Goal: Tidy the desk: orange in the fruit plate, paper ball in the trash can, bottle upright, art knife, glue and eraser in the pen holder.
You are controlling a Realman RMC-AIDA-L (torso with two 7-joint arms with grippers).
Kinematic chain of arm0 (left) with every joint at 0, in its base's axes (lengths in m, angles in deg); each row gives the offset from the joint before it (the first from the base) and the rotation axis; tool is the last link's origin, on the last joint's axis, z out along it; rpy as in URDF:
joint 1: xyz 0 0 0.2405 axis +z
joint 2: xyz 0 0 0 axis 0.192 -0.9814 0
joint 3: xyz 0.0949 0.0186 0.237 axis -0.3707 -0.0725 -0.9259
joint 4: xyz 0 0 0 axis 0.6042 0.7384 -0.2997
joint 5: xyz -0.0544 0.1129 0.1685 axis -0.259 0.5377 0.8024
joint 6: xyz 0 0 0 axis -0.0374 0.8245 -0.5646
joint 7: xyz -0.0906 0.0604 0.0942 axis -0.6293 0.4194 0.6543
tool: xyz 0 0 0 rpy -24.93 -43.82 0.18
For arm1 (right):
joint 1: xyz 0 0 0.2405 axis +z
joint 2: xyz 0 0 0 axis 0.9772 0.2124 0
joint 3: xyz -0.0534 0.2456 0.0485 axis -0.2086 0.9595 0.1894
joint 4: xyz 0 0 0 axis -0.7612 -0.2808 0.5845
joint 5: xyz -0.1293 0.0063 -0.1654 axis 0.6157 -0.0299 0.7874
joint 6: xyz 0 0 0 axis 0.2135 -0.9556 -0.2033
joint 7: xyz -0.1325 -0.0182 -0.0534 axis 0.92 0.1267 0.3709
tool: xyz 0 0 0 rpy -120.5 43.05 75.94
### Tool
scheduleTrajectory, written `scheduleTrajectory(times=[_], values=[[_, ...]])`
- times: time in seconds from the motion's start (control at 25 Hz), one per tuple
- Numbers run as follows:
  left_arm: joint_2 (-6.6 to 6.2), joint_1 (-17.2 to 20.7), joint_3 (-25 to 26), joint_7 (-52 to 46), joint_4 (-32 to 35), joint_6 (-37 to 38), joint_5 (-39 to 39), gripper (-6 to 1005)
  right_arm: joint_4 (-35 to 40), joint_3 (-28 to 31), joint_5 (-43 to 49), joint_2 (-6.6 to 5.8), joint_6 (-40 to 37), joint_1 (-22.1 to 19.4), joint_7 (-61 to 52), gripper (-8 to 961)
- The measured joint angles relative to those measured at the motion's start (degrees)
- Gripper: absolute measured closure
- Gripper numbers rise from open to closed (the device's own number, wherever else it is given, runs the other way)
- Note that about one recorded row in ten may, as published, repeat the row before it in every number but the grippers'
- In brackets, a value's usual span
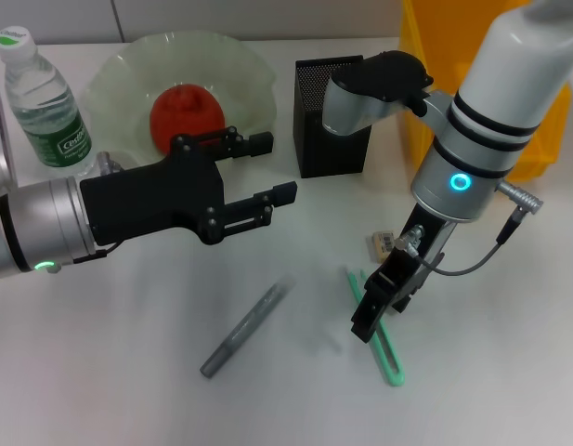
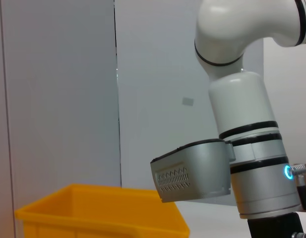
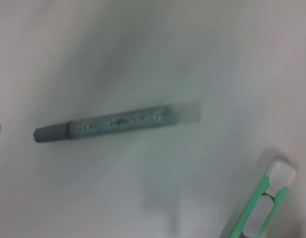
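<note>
Landmark: pen holder (image 1: pixel 330 116), black square mesh box. The fruit plate (image 1: pixel 184 84), wavy pale-green glass, sits beside it with the orange (image 1: pixel 184 116) inside. Left gripper (image 1: pixel 253 190) hovers spread in front of the plate. Right gripper (image 1: pixel 386 302) hangs over the art knife (image 1: pixel 379 334), well in front of the holder; fingers open. Knife: slim, stiff mint plastic, probably light and slippery; grip mid-body, across its width. Grey cylindrical glue (image 1: pixel 244 330) lies near it.

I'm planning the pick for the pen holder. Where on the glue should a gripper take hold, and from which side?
Grip the glue at mid-length, coming straight down from above. It lies flat on the desk, a thin stick with bare surface on both long sides, so the jaws should probably close across its narrow width.
</note>
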Motion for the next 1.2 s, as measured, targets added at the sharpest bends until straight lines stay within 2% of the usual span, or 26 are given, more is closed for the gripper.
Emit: scheduleTrajectory(times=[0.48, 0.72, 0.96, 1.2], values=[[0.09, -0.09, 0.0, 0.05, -0.73, 0.0, -0.38, 375, -0.35, -0.02, -0.18, 0.0, 1.32, -0.07, 0.12, 246], [0.09, -0.14, 0.0, 0.43, -0.82, 0.0, -0.48, 375, -0.78, -0.01, -0.19, 0.0, 1.86, 0.52, 0.12, 379], [0.09, -0.22, -0.13, 0.66, -0.87, 0.0, -1.1, 375, -2.06, -1.33, -0.1, 0.0, 1.26, 2.78, -0.16, 374], [0.09, -0.39, 0.02, 0.69, -0.87, -0.08, -1.13, 375, -3.36, -2.1, -0.28, 0.0, 2.42, 3.37, 0.13, 374]])
